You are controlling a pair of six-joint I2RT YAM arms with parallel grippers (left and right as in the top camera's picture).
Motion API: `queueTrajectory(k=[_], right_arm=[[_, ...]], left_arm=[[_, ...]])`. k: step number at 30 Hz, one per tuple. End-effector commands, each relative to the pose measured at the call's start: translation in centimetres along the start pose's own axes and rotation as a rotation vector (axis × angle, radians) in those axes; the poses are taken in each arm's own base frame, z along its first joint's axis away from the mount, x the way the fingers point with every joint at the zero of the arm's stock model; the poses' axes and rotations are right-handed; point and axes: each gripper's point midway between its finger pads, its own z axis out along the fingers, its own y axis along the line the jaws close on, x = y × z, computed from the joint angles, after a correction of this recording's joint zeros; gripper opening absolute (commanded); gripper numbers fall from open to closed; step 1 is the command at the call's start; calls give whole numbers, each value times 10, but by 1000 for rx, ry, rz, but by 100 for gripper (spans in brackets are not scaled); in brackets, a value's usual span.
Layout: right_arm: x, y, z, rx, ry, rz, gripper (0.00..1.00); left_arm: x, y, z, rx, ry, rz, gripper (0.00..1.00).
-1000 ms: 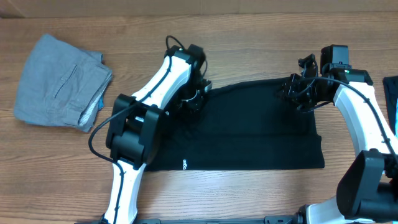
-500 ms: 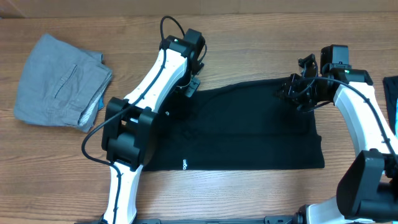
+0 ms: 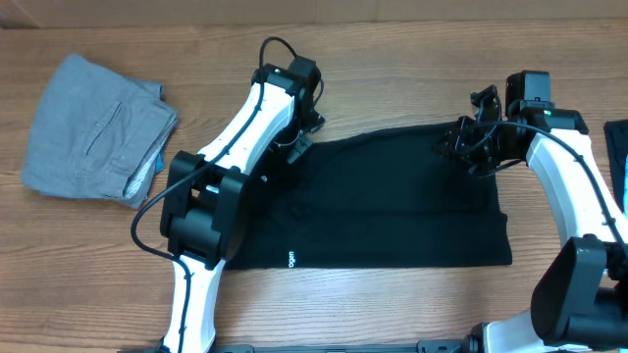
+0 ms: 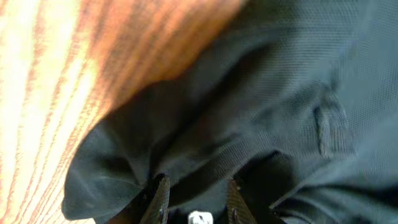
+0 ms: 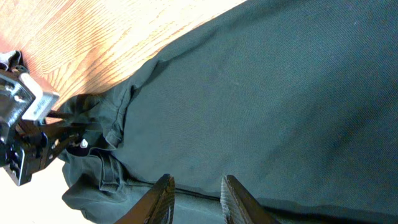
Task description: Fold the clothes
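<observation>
Black clothes (image 3: 392,211) with small white print, spread flat

From the left gripper (image 3: 299,140), bare table (image 3: 392,69) opens out ahead and to its outer side. The only thing over there is the folded grey trousers (image 3: 93,127), well apart. Between it and the right gripper (image 3: 459,147) the black garment (image 3: 392,201) lies flat and low. Behind each gripper its own white arm blocks the way back. A dark blue item (image 3: 617,147) sits outside the right gripper, at the picture's edge.
</observation>
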Motion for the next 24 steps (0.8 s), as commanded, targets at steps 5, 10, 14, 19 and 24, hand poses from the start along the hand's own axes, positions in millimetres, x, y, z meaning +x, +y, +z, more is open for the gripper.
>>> queueTrajectory(k=[5,10,14,19,24], right_arm=[[-7,7,-10,-2,-37,-34,29],[-7,6,-10,1,-38,-33,29],[-7,6,-10,1,-37,-33,29],[-8,6,-10,6,-39,-33,29],[-8,4,-10,16,-41,-33,29]], left_arm=[[0,-9,0,63,-18,141,36],[-2,-8,2,63,-27,174,43],[-1,-5,10,65,-33,162,47],[14,-4,23,58,22,167,46],[10,-1,24,50,5,145,31]])
